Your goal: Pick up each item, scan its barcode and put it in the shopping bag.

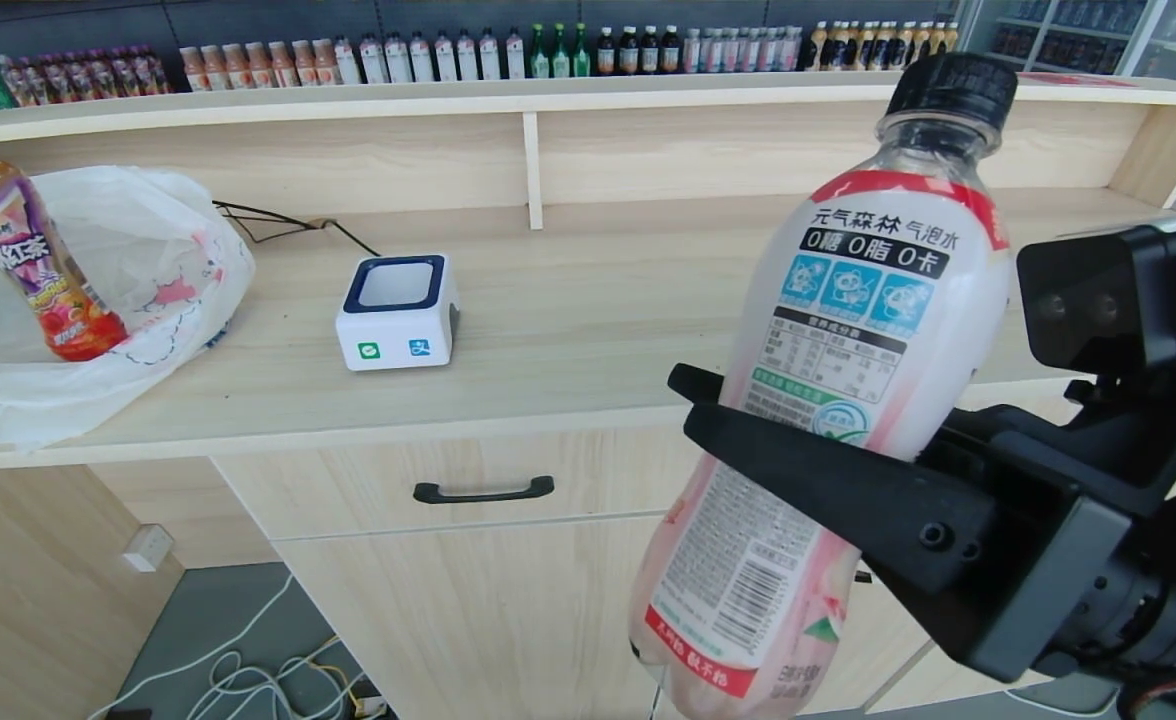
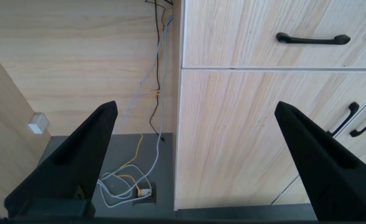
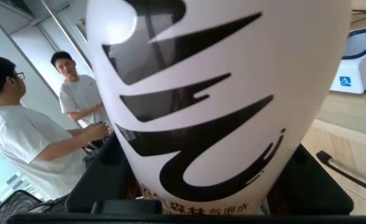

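My right gripper is shut on a pink-and-white soda bottle with a black cap, held upright in front of the counter's drawers, at the right of the head view. In the right wrist view the bottle looms close and white with black strokes. A white barcode scanner with a blue-rimmed window sits on the wooden counter. At the left lies the white plastic shopping bag, with an orange tea bottle standing in it. My left gripper is open, low down and facing the cabinet fronts.
The counter has a raised back shelf lined with several drink bottles. Drawers with black handles sit below. Cables lie on the floor at the lower left. A black cord runs behind the scanner.
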Motion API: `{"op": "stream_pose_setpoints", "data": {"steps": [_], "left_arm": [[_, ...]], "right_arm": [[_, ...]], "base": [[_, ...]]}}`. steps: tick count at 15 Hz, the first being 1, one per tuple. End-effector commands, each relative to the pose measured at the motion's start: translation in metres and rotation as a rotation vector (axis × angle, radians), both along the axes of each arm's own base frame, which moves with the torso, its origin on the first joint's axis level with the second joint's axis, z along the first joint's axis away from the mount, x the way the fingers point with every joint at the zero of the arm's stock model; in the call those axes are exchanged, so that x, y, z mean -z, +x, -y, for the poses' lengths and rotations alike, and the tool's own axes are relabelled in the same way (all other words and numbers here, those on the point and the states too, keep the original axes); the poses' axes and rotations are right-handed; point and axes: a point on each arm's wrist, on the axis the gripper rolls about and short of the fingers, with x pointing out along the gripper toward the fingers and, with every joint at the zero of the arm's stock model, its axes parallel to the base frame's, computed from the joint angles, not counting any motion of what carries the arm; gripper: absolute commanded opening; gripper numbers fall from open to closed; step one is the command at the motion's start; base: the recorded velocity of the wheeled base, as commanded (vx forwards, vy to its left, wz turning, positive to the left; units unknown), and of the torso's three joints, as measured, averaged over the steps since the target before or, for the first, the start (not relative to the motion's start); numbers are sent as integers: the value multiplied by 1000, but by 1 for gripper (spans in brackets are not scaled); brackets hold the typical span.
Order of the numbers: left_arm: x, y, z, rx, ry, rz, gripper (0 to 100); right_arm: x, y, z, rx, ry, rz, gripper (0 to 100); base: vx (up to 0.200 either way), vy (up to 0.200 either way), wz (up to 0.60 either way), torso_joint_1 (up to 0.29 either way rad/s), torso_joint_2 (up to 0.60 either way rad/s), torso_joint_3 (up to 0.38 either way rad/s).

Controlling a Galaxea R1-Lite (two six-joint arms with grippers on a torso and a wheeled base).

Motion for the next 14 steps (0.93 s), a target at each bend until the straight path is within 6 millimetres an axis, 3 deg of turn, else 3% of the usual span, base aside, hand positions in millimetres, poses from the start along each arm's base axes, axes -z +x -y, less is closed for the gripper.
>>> {"op": "stream_pose_setpoints", "data": {"steps": [1,9,14], "left_arm": [[0,0,0,0,-1,0,100],[0,0,0,0,1,0,100],[0,0,0,0,-1,0,100]], "right_arm": [[2,-2,-2,-9,-5,-3,0],[-3,-1,-1,43,-1,56,0],[3,7,-1,366,-99,198,0]], "base": [[0,0,0,0,0,0],[0,0,0,0,0,0],[0,0,0,0,0,0]]}}
